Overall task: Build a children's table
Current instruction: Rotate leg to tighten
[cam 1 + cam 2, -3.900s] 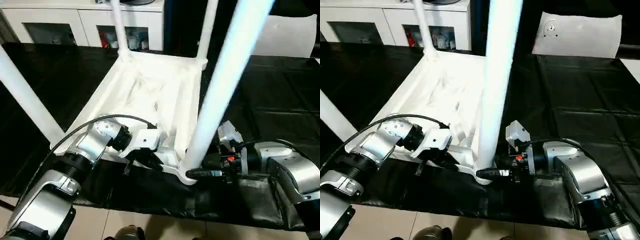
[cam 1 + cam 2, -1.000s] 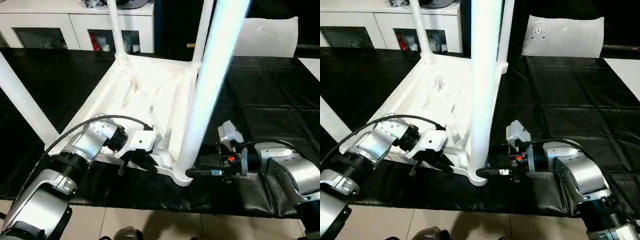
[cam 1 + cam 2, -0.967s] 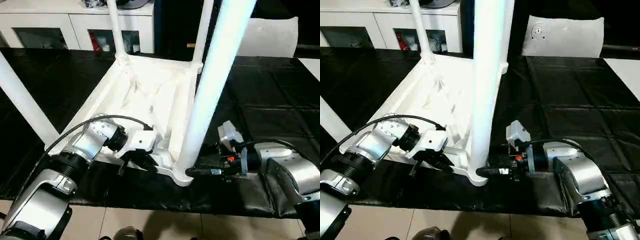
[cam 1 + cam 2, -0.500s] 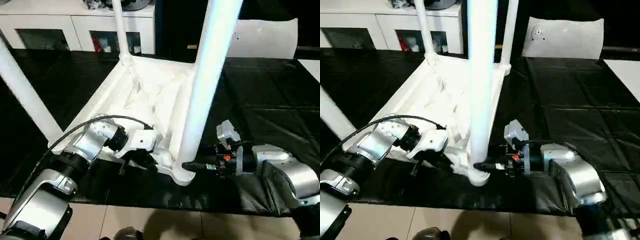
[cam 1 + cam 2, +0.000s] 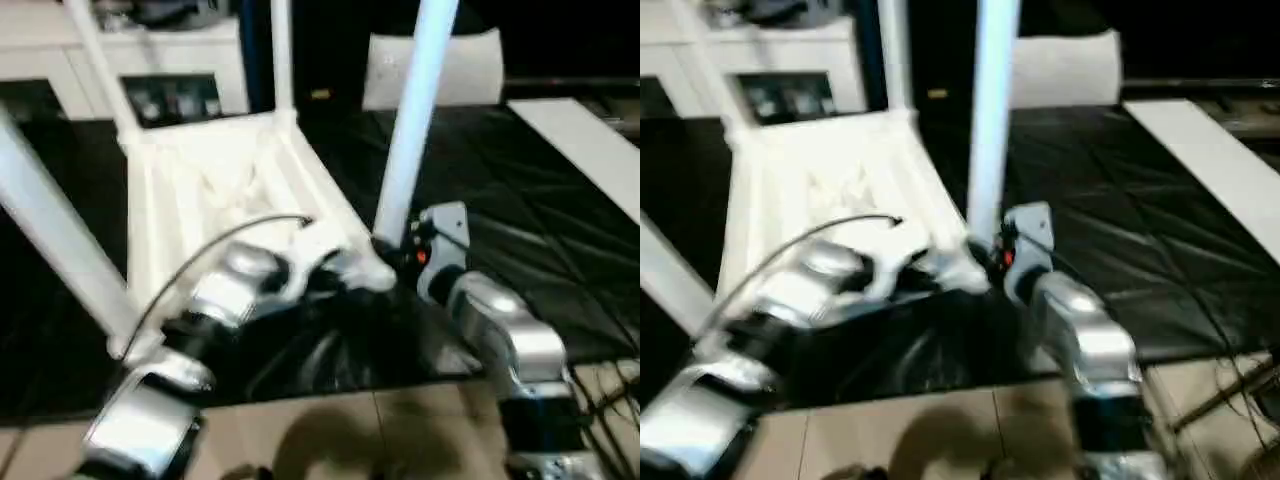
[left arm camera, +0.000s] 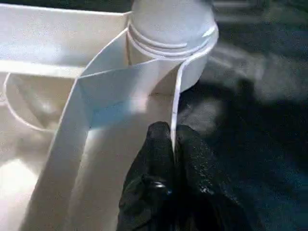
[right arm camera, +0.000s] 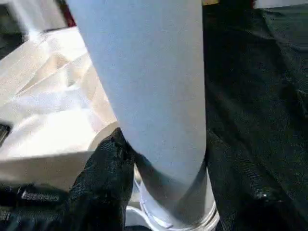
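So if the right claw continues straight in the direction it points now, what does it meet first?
Almost certainly the near leg: the right claw already sits around its base above the corner socket, so nothing else lies between them.

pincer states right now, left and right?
Left pincer: shut on the tabletop rim.
Right pincer: closed around the base of the leg.

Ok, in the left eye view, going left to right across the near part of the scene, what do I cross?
Leaning near-left leg → left gripper pinching the tabletop rim → upright corner leg → right gripper at its base → bare black table cover.
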